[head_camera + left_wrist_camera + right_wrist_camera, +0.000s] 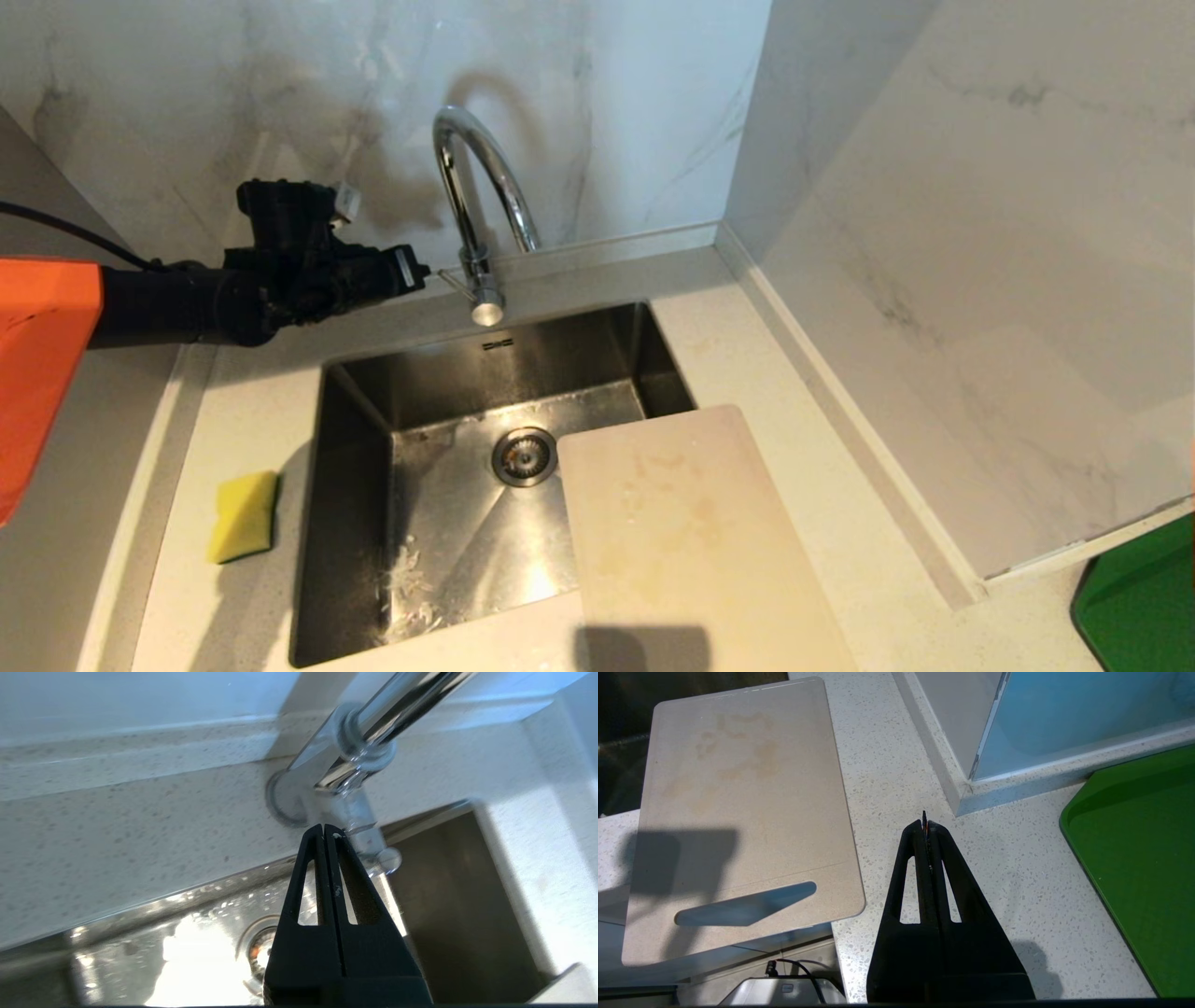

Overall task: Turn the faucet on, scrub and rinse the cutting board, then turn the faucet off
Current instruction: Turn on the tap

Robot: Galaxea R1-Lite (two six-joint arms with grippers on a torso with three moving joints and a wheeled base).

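Observation:
The chrome gooseneck faucet [476, 205] stands behind the sink, with no water running from it. My left gripper [422, 272] reaches in from the left, shut and empty, its tip at the end of the small side lever [453, 279]. In the left wrist view the shut gripper [324, 828] sits right beside the faucet [355, 742] base; I cannot tell whether they touch. The cream cutting board [691, 532], faintly stained, lies over the sink's front right corner. My right gripper [924, 823] hangs shut over the counter, to the right of the cutting board [738, 812].
The steel sink [364, 523] has a drain [524, 456] and wet spots. A yellow sponge [245, 515] lies on the counter left of it. A green tray [1139, 607] sits at the far right, in front of a marble wall [980, 280].

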